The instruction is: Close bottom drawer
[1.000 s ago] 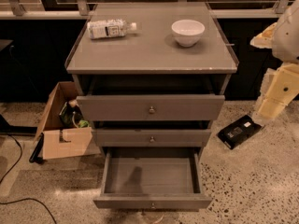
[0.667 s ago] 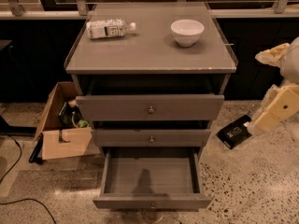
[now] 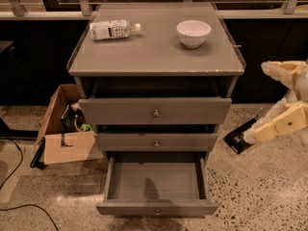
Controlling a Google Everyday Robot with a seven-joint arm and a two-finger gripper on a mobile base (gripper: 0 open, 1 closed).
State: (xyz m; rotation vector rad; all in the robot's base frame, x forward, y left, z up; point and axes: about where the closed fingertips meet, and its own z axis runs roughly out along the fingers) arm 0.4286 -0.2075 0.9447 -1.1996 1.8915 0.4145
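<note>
floor (image 3: pixel 260 191): speckled stone fills the near part of my view; a dark cable (image 3: pixel 19 208) curls over it at the lower left

bottom drawer (image 3: pixel 156 179): nearest thing to me and the lowest of the three; it is pulled well out of the grey cabinet, its shallow grey box open to view with a shadow on its base; the slim front faces me, carrying a small round knob (image 3: pixel 156 211)

middle drawer (image 3: pixel 183 142): just above and behind, pushed in, with a like knob at its centre

top drawer (image 3: pixel 120 110): taller front, standing a little proud of the cabinet frame - a dark gap shows above it

gripper (image 3: pixel 237 139): cream fingers to the right of the cabinet, above the floor, about level with the top drawer and apart from every drawer; I cannot tell how far open it is, nor whether it has hold of anything

arm (image 3: pixel 284 124): the cream parts at the right edge of my view are the gripper's own fingers

cardboard box (image 3: pixel 67 146): open, on the floor just beside the cabinet's left side, with dark and green items inside

cabinet top (image 3: pixel 154 52): flat grey surface with a clear raised rim

bottle (image 3: pixel 113 29): lying on its side at the back left - cap pointing right

bowl (image 3: pixel 193 32): white, upright, at the back right, well apart from the bottle
</note>
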